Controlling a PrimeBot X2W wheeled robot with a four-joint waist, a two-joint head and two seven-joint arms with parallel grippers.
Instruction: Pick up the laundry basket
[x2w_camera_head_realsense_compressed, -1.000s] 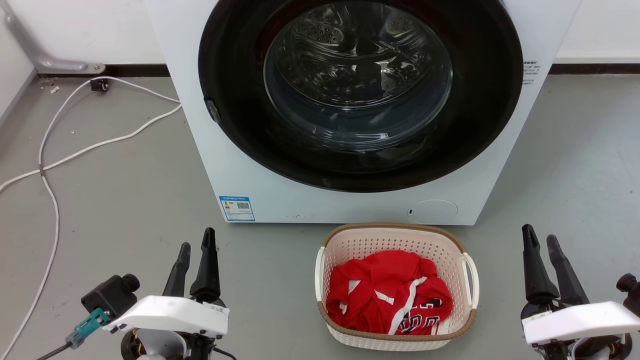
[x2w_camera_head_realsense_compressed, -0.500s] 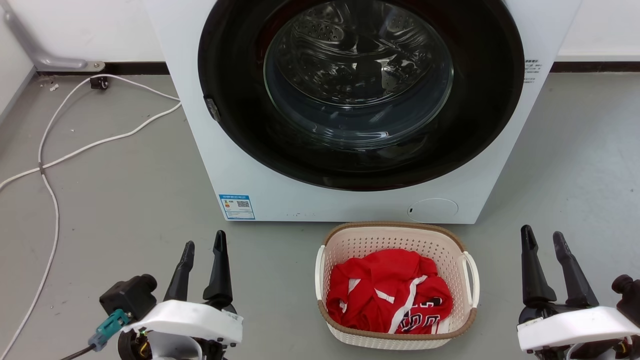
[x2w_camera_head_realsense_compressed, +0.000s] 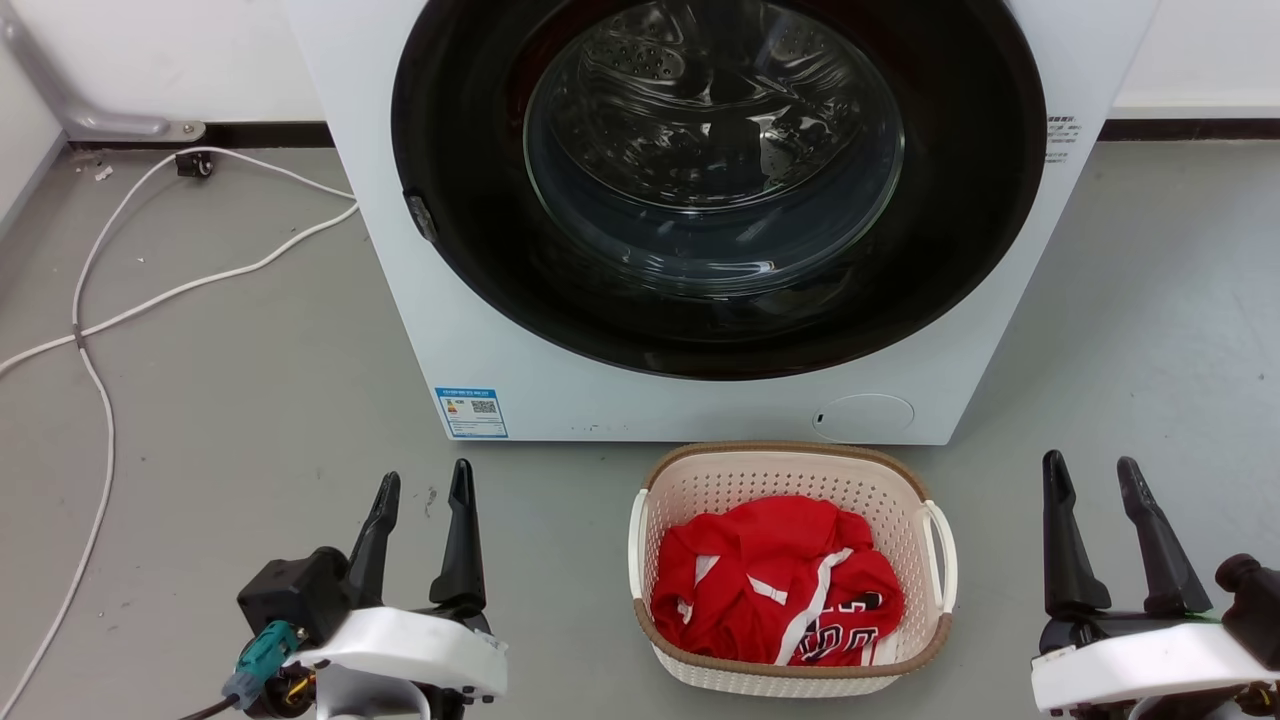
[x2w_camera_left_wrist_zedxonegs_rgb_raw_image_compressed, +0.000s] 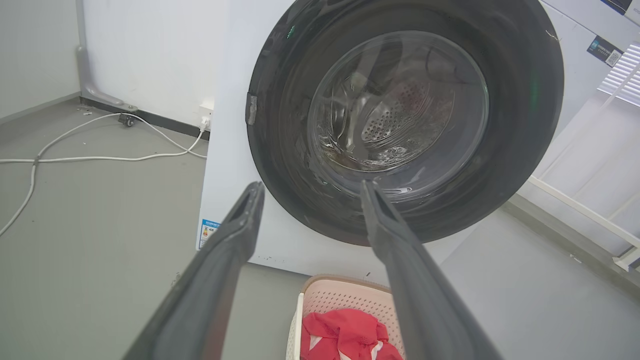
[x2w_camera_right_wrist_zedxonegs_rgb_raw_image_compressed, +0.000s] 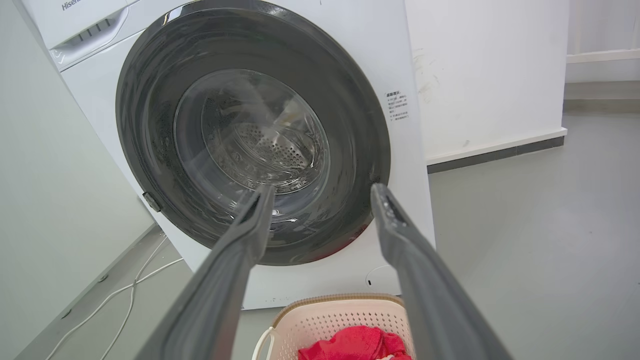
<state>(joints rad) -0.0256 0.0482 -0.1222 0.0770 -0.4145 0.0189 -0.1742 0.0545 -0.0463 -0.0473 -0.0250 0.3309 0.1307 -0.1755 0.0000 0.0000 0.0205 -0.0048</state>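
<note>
Laundry basket w/ red shirt sits on floor, just in front of washer. Left hand & right hand open, empty, either side, not touching it.

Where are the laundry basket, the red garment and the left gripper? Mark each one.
laundry basket (x2w_camera_head_realsense_compressed: 790, 482), head view, on its perforated back wall.
red garment (x2w_camera_head_realsense_compressed: 760, 560), head view, on the cloth's middle.
left gripper (x2w_camera_head_realsense_compressed: 426, 470), head view, midway between its fingertips.
</note>
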